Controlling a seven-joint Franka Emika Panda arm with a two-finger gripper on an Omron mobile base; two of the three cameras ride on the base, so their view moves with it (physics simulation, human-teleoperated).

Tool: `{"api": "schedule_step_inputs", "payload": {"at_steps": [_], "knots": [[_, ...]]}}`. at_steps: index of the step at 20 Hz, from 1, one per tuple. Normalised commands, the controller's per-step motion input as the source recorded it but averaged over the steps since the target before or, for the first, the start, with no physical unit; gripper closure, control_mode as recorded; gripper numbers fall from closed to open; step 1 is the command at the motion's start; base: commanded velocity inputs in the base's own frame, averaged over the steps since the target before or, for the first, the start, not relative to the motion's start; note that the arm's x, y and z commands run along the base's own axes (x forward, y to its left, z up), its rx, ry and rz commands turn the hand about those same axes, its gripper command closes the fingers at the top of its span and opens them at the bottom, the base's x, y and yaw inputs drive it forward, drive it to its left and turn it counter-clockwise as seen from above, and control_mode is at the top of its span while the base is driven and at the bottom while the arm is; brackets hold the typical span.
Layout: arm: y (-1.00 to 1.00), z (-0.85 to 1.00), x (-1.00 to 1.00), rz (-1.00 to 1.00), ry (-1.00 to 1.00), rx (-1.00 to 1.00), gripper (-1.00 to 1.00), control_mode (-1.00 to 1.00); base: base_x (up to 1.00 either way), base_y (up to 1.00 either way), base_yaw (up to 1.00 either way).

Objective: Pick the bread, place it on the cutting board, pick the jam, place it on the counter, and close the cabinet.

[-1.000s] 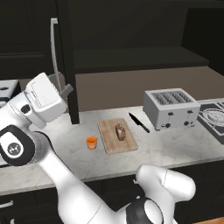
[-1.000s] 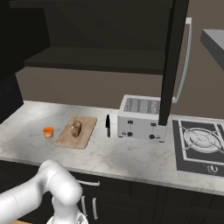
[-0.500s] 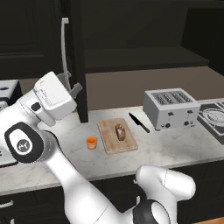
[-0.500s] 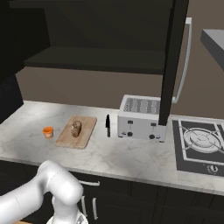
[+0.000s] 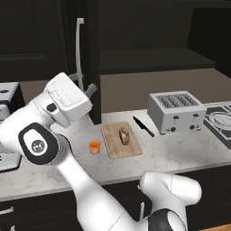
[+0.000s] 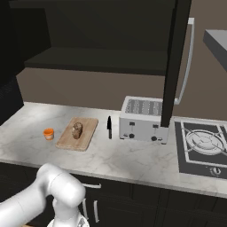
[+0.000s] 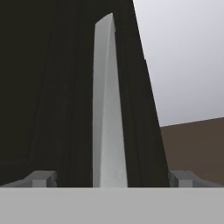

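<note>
Up close, hand view: silver bar handle (image 7: 108,109) of the cabinet (image 7: 57,87) door is running straight up between the two finger tips (image 7: 41,178). Pincer (image 7: 111,179) is standing wide open, tips spread to either side of the bar, gripping nothing; cannot tell whether anything is touching the handle.

Left base view: the gripper (image 5: 90,90) is sitting against the dark door's edge, at the handle's lower end. Door (image 5: 92,58) is hanging edge-on over the counter (image 5: 180,149), so it is blocking part of the back wall behind it. In the right base view another dark door (image 6: 175,62) is standing open in front of the toaster (image 6: 142,119), its handle (image 6: 188,57) showing behind it.

Counter is white-grey marbled stone, long, over dark lower cabinets. Board (image 5: 120,139) is flat pale wood with grain, rectangular, lying mid-depth on the counter. Bread (image 5: 123,135), a small brown lump, is resting on the board's middle. Jam (image 5: 94,147), a squat orange jar, is standing on the counter just beside the board's left edge, apart from it. Black knife (image 5: 143,126) is lying between board and toaster (image 5: 175,111), a boxy silver unit with four slots. Stove (image 6: 201,148) is sitting at the counter's right end.
</note>
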Motion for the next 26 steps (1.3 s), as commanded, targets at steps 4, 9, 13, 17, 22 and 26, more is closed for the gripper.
{"api": "schedule_step_inputs", "payload": {"at_steps": [4, 9, 13, 17, 22, 26], "knots": [[-0.3, 0.0, 0.27, 0.09, 0.0, 0.0, -1.0, -1.0, 0.0, 0.0, 0.0], [-0.34, 0.0, 0.31, 0.14, 0.0, 0.0, -1.0, -1.0, 0.0, 0.0, 0.0], [-0.34, 0.0, 0.32, 0.16, 0.0, 0.0, -1.0, -1.0, 0.0, 0.0, 0.0], [-0.36, 0.0, 0.34, 0.16, 0.0, 0.0, -1.0, -1.0, 0.0, 0.0, 0.0], [-0.39, 0.0, 0.33, 0.17, 0.0, 0.0, -1.0, -1.0, 0.0, 0.0, 0.0], [-0.36, 0.0, 0.35, 0.17, 0.0, 0.0, -1.0, -1.0, 0.0, 0.0, 0.0]]}}
